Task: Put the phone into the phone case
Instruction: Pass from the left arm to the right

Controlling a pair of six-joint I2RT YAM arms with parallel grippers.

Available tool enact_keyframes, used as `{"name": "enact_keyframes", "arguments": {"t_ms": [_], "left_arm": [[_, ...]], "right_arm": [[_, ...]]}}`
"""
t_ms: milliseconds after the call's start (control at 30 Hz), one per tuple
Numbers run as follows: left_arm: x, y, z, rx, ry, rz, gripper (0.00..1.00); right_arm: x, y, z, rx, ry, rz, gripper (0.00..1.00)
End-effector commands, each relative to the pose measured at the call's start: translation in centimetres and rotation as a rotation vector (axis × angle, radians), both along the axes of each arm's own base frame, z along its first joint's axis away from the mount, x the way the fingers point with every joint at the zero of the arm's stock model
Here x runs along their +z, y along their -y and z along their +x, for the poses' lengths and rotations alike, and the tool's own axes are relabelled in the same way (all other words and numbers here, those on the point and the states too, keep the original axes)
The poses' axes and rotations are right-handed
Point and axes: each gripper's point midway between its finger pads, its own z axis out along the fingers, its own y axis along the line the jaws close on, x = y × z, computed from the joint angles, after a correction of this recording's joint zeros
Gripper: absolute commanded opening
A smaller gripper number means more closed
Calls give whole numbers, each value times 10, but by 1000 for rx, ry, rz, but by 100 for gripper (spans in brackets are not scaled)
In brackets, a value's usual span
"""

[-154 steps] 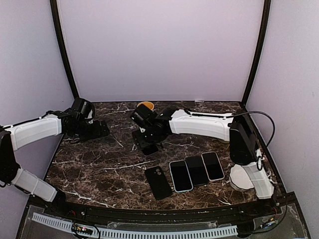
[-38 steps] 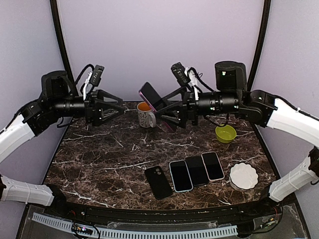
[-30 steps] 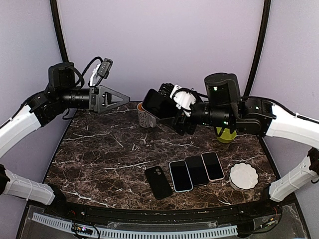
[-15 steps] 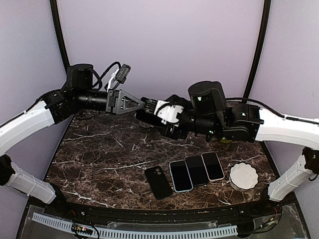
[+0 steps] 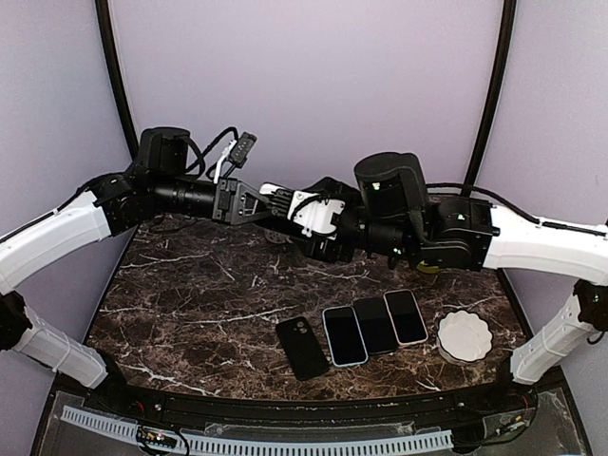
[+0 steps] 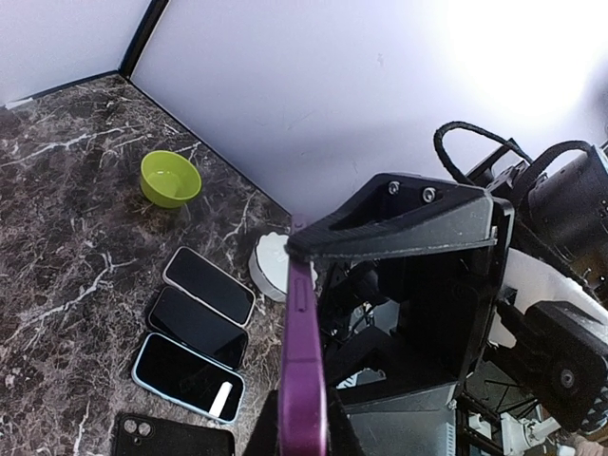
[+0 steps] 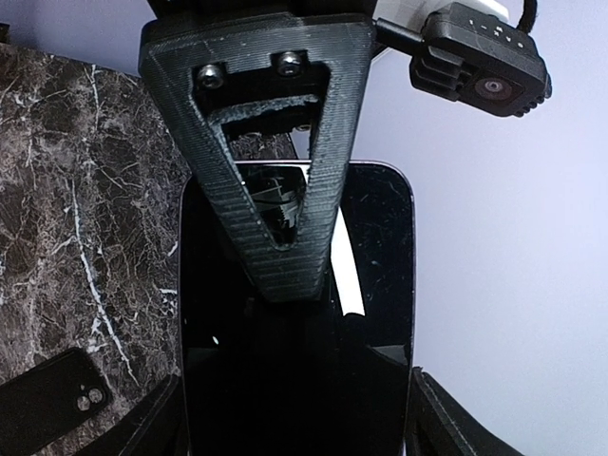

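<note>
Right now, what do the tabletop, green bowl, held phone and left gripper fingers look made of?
Tabletop: dark marble look with white veins, semi-gloss; stone or laminate, can't tell.
Green bowl: likely plastic; uniform lime colour, soft sheen.
Phone: glossy glass face mirroring a light streak; purple edge.
Left gripper fingers: matte black, rough layered texture, probably 3D-printed plastic.

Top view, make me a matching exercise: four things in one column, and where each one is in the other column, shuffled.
Things:
1 purple phone
2 case
3 dish
4 bowl

Places:
a right of the phone row
b farther back than the phone row
c held in the air
d left of the phone row

Pairs: 1-c, 2-d, 3-a, 4-b
</note>
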Motion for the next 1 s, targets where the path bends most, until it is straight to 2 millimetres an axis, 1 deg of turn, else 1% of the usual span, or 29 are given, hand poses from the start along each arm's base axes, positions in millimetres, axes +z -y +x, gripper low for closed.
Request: {"name": "enact_keyframes", "arguments": {"t_ms": [0, 33, 67, 100, 133, 167, 200, 233, 267, 300, 333, 367, 400, 433, 467, 500, 533, 567, 600, 633, 667, 700, 733, 833, 967], "left_arm": [[32, -6, -2, 43, 146, -85, 0], [53, -10, -2, 74, 200, -153, 0], [48, -14, 3, 121, 210, -165, 0], [63, -19, 2, 149, 264, -237, 0], [71, -25, 8, 207, 297, -268, 0], [86, -33, 6, 239, 351, -326, 0], [92, -40, 14, 306, 375, -345, 0], [103, -48, 12, 338, 415, -393, 0], [119, -57, 14, 395, 460, -458, 0], [117, -63, 13, 416, 457, -487, 0], [133, -73, 9, 444, 496, -567, 0], [127, -75, 8, 451, 481, -588, 0], [136, -80, 4, 454, 500, -638, 0], [134, -78, 2, 449, 486, -649, 0], [138, -79, 0, 447, 494, -674, 0], [136, -76, -3, 435, 483, -683, 0], [139, -77, -6, 425, 492, -707, 0], [135, -73, -7, 415, 476, -711, 0], [138, -73, -10, 405, 479, -728, 0], [135, -68, -11, 389, 465, -730, 0], [137, -67, -13, 379, 468, -745, 0], [135, -61, -16, 358, 455, -748, 0], [136, -59, -18, 345, 454, -754, 0], [136, -46, -25, 297, 450, -750, 0], [131, -38, -26, 281, 442, -732, 0]], "right_arm": [[45, -3, 2, -27, 21, 204, 7], [45, 0, 4, -45, 17, 221, 27], [49, 5, 7, -69, 5, 264, 50], [51, 9, 12, -99, -8, 305, 72], [56, 15, 17, -129, -31, 366, 86], [62, 20, 21, -152, -67, 441, 97], [68, 25, 23, -155, -110, 520, 98], [73, 30, 24, -148, -167, 615, 98], [79, 36, 24, -127, -225, 726, 98], [81, 40, 23, -91, -293, 833, 98], [82, 43, 20, -40, -372, 937, 99], [81, 44, 17, 15, -439, 1015, 98], [82, 43, 14, 61, -501, 1080, 98], [83, 40, 9, 108, -551, 1132, 96], [85, 37, 5, 158, -591, 1170, 93], [89, 32, -1, 212, -630, 1198, 90], [95, 28, -6, 272, -653, 1217, 87], [100, 23, -10, 315, -676, 1227, 84], [104, 18, -12, 349, -689, 1231, 80], [110, 14, -15, 385, -696, 1233, 74], [114, 10, -17, 412, -704, 1230, 68], [118, 7, -19, 434, -707, 1233, 63], [122, 5, -20, 459, -711, 1233, 60], [133, 3, -27, 523, -705, 1238, 57], [140, 5, -29, 540, -690, 1249, 52]]}}
